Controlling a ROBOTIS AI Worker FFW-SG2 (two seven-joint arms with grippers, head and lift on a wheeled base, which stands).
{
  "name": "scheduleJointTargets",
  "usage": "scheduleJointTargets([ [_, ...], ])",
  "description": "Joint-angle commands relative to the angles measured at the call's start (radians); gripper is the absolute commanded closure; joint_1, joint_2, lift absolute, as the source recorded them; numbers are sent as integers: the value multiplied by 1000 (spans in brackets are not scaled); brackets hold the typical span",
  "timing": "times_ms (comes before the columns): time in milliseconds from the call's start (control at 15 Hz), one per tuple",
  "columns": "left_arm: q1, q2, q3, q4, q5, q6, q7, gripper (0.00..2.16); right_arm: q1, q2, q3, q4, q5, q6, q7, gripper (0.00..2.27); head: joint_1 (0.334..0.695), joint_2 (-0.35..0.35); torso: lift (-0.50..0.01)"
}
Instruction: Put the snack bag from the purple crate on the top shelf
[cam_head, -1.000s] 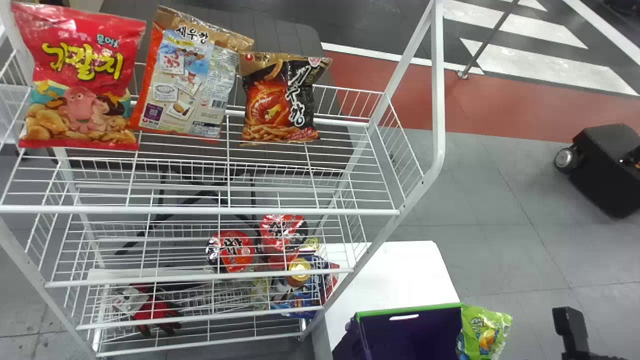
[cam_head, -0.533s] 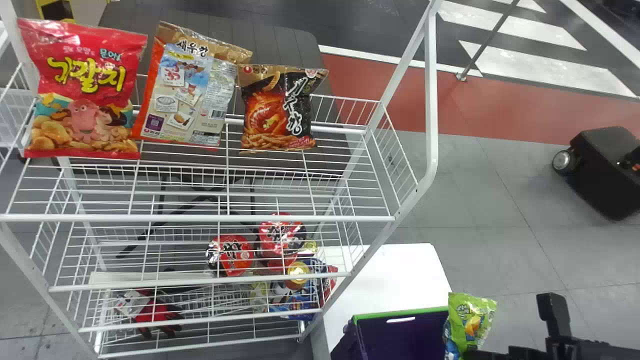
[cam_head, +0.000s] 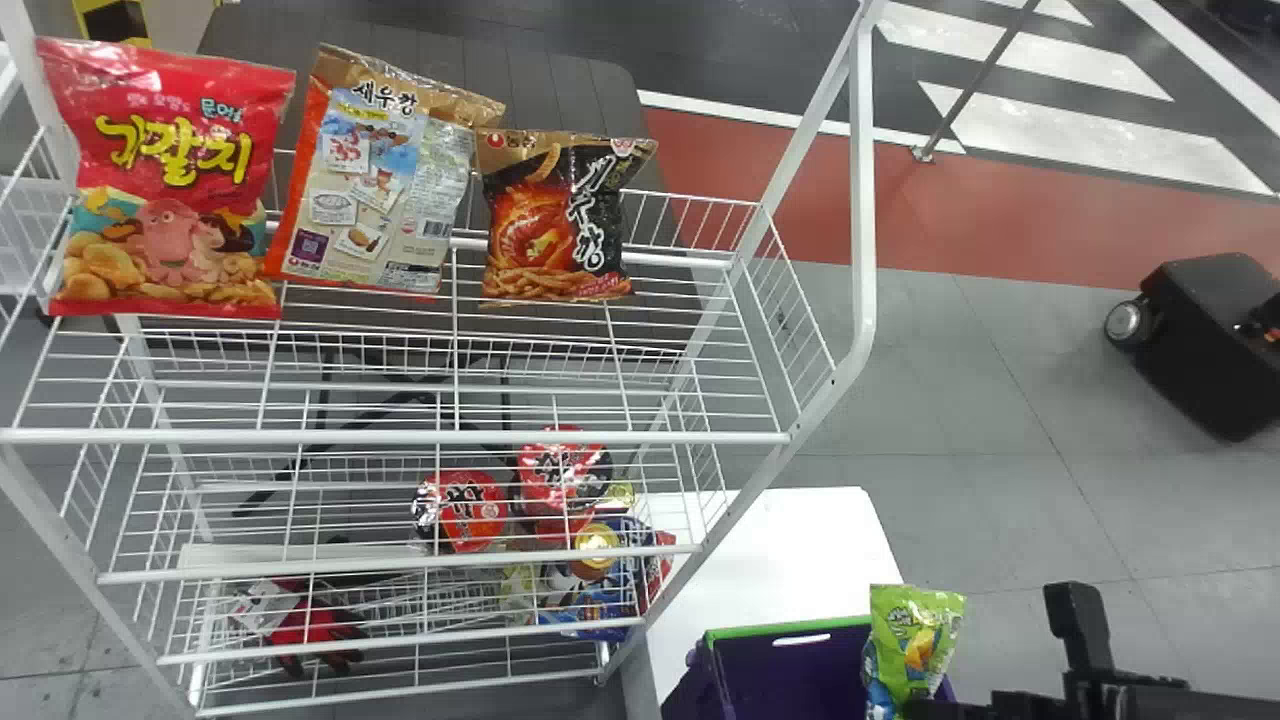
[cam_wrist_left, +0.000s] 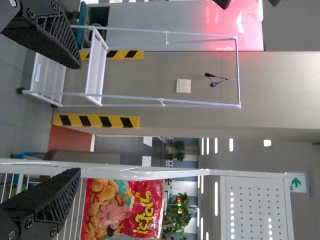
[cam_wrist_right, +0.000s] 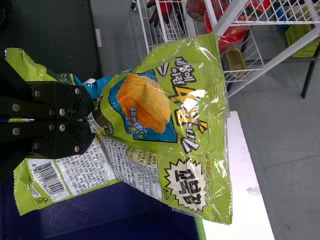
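- Pointed leftward from the scene's near right corner with the right gripper (cam_head: 925, 708), to the right of the white rack (cam_head: 862, 200).
- Pinched the green snack bag (cam_head: 912, 640) between closed fingers, over the right side of the purple crate (cam_head: 760, 631).
- Aimed forward with the left gripper (cam_wrist_left: 80, 119), fingers spread wide, near the left end of the top shelf (cam_head: 400, 437).
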Motion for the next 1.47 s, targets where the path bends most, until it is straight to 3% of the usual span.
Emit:
scheduleJointTargets([
  [0, 11, 2, -1, -5, -11, -11, 0, 73, 56, 18, -1, -70, -22, 43, 0, 2226, 695, -350, 9],
  [333, 10, 12, -20, -2, -20, -11, 0, 73, 209, 105, -29, -294, -73, 98, 1, 2223, 695, -350, 0],
  [600, -4, 18, -26, 12, -22, -11, -2, 73, 306, 229, -70, -550, -157, 141, 31, 2199, 695, -338, 0],
  [1067, -21, 25, -18, 19, -20, -11, -2, 73, 341, 432, -62, -999, -212, 374, 61, 2118, 695, -57, 0],
  [1400, -24, 29, -3, 15, -16, -11, -2, 70, 333, 442, 16, -1180, -206, 384, 29, 2118, 695, 97, 0],
])
